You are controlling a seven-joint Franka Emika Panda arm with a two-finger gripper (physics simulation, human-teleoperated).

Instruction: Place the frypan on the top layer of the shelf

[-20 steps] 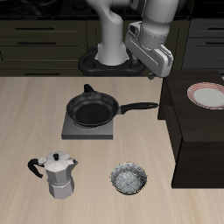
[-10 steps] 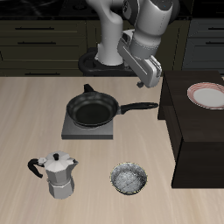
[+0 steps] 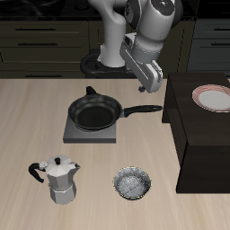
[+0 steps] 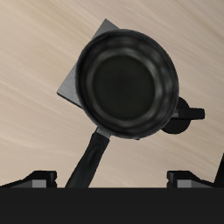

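Observation:
The round black frypan (image 3: 95, 112) sits on a grey square hotplate (image 3: 90, 135), its long handle (image 3: 144, 110) pointing toward the shelf (image 3: 199, 135). The shelf is a big dark boxy unit at the table's side. My gripper (image 3: 145, 87) hangs open above the handle and farther back, touching nothing. In the wrist view the frypan (image 4: 127, 83) lies below me with its handle (image 4: 92, 157) running toward my gripper (image 4: 114, 179). Both fingertips (image 4: 39, 178) stand wide apart with nothing between them.
A white plate with a red rim (image 3: 214, 97) lies on the shelf's flat top. A silver moka pot (image 3: 58, 178) and a small speckled grey bowl (image 3: 133, 184) stand near the table's front edge. Dark cabinets run behind the robot's base.
My gripper has shifted away from the shelf toward the pan and dropped a little. The pan and everything else have stayed put.

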